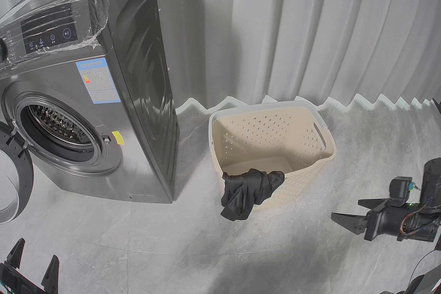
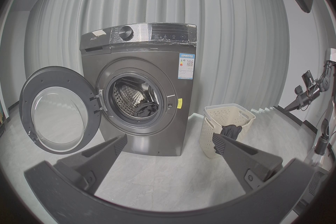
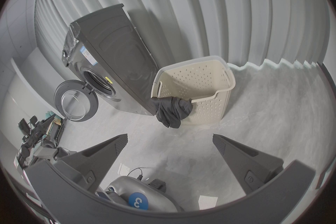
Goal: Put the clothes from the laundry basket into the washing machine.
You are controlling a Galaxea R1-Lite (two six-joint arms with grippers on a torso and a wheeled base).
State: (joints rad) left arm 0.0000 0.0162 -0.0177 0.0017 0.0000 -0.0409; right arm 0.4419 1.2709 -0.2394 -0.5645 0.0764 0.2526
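Pleated white curtain (image 1: 298,19), grey marbled floor (image 1: 183,240)

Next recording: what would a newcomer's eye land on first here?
The grey washing machine on the left, its round door swung wide open and a dark garment lying in the drum. Right of it a cream laundry basket stands on the floor, a black garment draped over its near rim. The left hand and right hand are open, holding nothing.

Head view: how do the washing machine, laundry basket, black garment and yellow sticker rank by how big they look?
1. washing machine, though cut off at the edge
2. laundry basket
3. black garment, draped over the basket's rim
4. yellow sticker on the machine's front
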